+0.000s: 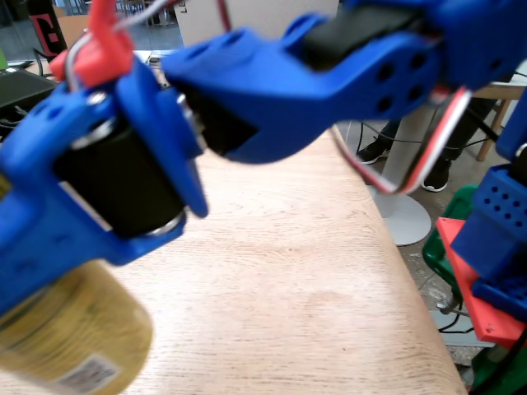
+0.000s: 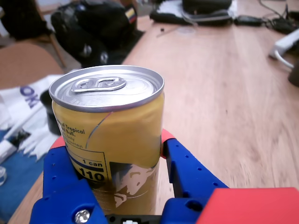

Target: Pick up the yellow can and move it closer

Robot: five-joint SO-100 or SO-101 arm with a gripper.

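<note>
The yellow can [image 2: 110, 140] stands upright between the two blue, red-tipped fingers [image 2: 187, 168] of my gripper [image 2: 112, 140], which is shut on its sides. Its silver pull-tab top faces the wrist camera. In the fixed view the yellow can [image 1: 70, 337] is blurred at the bottom left, with a white barcode patch low on its side, under the blue arm [image 1: 329, 74] and its black motor. Whether the can's base touches the wooden table [image 1: 280, 280] is hidden in both views.
A black bag [image 2: 93, 28] lies beyond the can at the table's far left. Cables and dark devices [image 2: 201, 11] sit along the far end, with a white power strip [image 2: 285, 44] at the right. White papers [image 2: 23, 102] lie off the left edge. The table's right edge [image 1: 416, 280] drops to the floor.
</note>
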